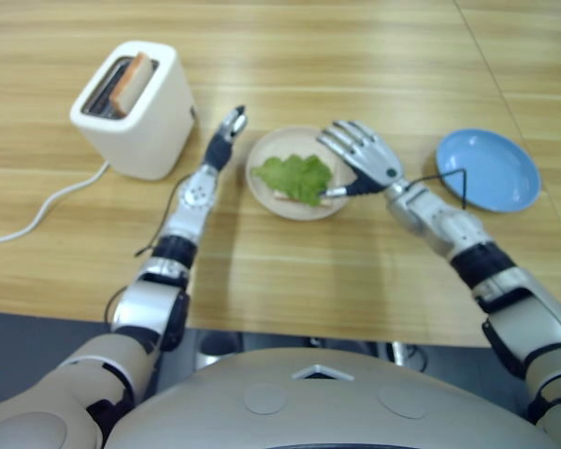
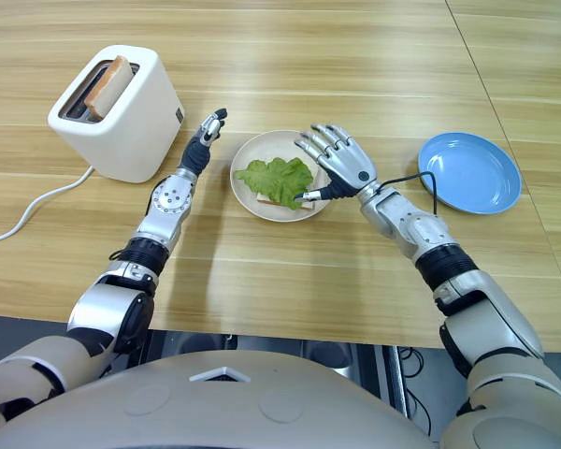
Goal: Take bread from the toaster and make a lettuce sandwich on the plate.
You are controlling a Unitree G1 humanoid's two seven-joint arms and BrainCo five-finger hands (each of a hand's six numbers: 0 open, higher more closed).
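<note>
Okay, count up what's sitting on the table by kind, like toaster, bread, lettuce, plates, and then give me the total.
Toaster: 1
Bread slices: 2, one slice in the toaster, one slice under the lettuce
Lettuce leaf: 1
Plates: 2, a beige plate and a blue plate
Total: 6

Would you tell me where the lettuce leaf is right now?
The lettuce lies mid-table on the beige plate, atop bread, between toaster and blue plate.

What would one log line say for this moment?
toaster: one slice inside | plate: lettuce on bread | right hand: open, at plate's edge | left hand: open, between toaster and plate
</note>
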